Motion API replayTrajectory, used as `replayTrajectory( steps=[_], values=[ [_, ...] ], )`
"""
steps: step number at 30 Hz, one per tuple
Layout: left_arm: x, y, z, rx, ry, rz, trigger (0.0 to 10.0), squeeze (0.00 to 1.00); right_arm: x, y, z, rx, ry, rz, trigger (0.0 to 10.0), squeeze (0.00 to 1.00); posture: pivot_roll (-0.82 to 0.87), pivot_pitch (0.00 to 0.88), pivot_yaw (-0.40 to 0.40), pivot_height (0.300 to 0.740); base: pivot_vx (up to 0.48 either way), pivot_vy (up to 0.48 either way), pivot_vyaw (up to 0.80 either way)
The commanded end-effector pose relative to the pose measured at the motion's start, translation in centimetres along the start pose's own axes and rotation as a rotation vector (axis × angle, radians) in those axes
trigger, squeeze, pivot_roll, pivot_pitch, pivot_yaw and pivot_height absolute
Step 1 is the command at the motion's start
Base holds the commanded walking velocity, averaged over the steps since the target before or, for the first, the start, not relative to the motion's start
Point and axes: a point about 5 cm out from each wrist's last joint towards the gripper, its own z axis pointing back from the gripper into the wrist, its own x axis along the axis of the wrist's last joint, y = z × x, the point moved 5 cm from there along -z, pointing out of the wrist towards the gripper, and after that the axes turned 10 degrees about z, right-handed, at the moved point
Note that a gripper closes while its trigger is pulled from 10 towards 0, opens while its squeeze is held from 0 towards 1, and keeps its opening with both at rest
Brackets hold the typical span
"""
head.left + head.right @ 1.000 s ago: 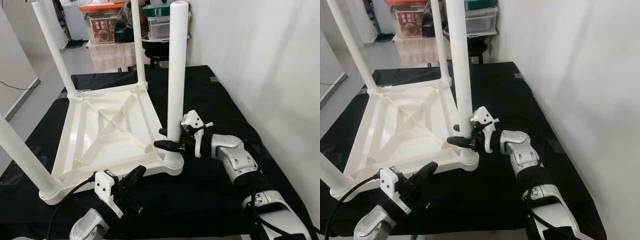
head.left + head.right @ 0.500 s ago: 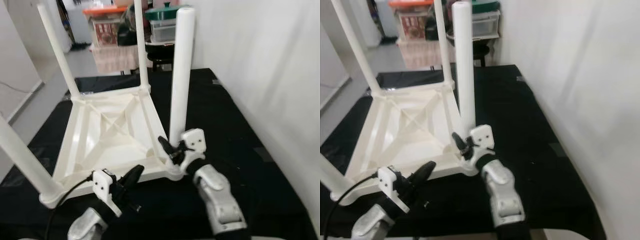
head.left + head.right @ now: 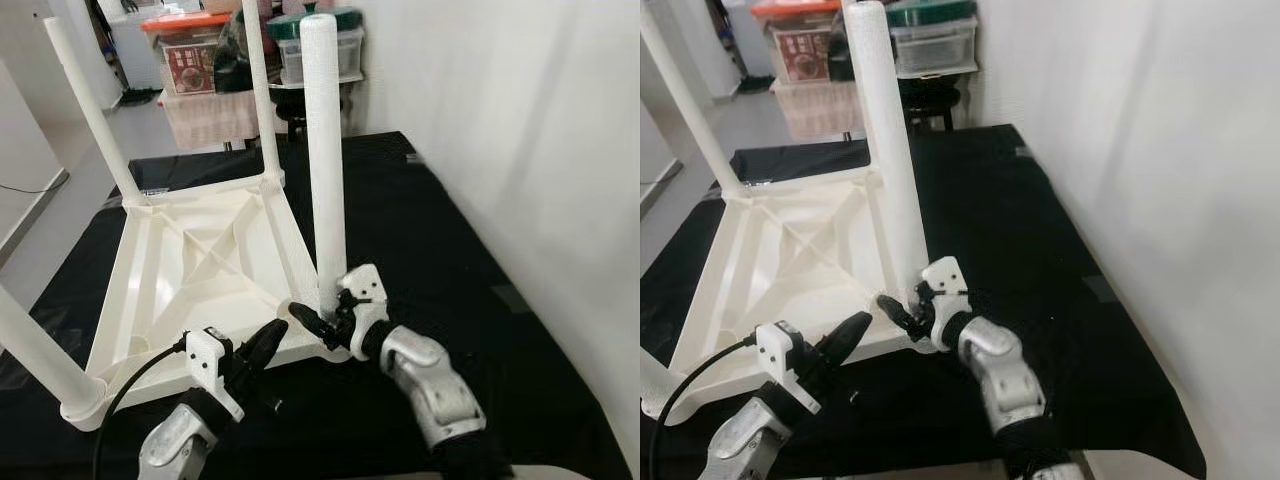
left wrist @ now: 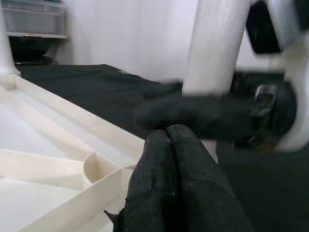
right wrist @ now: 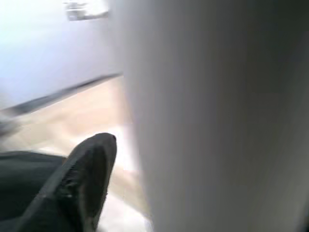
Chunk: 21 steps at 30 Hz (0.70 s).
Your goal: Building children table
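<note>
Table (image 3: 190, 270) lies upside down on the black cloth (image 3: 430, 230), ribbed underside up. 4 legs stand in its corner sockets; the near-right leg (image 3: 325, 170) is the one I'm working.

Right gripper (image 3: 322, 322) sits at the foot of that leg, just above its socket. 1 finger (image 5: 84, 179) is alongside the post in the wrist view; the leg looks to be between my fingers, but I cannot tell whether they are clamped on it or only around it.

Left gripper (image 3: 268, 342) is pressed together, holding nothing, tip just at the near rim of the table, close beside the right one.

Handling, as I judge it: hollow white plastic, light, stiff, smooth and rather slippery. The leg is long, so a high grip would lever it; low at the socket is best, turning the leg to screw it in. The table may skate on the cloth, so the left should brace the rim.
</note>
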Motion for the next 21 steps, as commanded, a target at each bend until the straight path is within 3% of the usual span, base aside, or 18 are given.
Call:
replayTrajectory(
  steps=[1, 5, 6, 14, 15, 16, 21],
  values=[
    [-0.4, 0.5, 0.2, 0.02, 0.018, 0.009, 10.0, 0.0, 1.1, 0.8, -0.4, 0.118, -0.045, 0.032, 10.0, 0.0, 0.01, 0.0, 0.04, 0.74, 0.0, 0.0, 0.0],
    [-0.4, 0.5, 0.1, 0.021, 0.017, 0.009, 10.0, 0.0, 1.7, -0.6, -0.2, 0.203, -0.04, 0.047, 10.0, 0.0, 0.02, 0.0, 0.029, 0.74, 0.0, 0.0, 0.0],
    [-0.4, 0.5, 0.1, 0.023, 0.016, 0.006, 10.0, 0.0, 2.1, -0.8, 0.0, 0.299, -0.039, 0.059, 10.0, 0.0, 0.02, 0.0, 0.026, 0.74, 0.0, 0.0, 0.0],
    [-0.4, 0.4, 0.0, 0.024, 0.014, 0.005, 10.0, 0.0, 2.4, -1.1, 0.3, 0.379, -0.034, 0.058, 10.0, 0.0, 0.03, 0.0, 0.022, 0.74, 0.0, 0.0, 0.0],
    [-0.4, 0.4, 0.0, 0.024, 0.013, 0.006, 10.0, 0.0, 2.5, -1.3, 0.4, 0.394, -0.035, 0.053, 1.1, 0.0, 0.03, 0.0, 0.021, 0.74, 0.0, 0.0, 0.0],
    [-0.4, 0.4, 0.0, 0.024, 0.013, 0.007, 10.0, 0.0, 2.4, -1.4, 0.6, 0.402, -0.034, 0.051, 0.0, 0.0, 0.03, 0.0, 0.02, 0.74, 0.0, 0.0, 0.0],
    [-0.4, 0.2, 0.0, 0.022, 0.011, 0.01, 10.0, 0.0, 1.9, -1.6, 1.3, 0.391, -0.043, 0.028, 0.0, 0.0, 0.02, 0.0, 0.023, 0.74, 0.0, 0.0, 0.0]
  ],
)
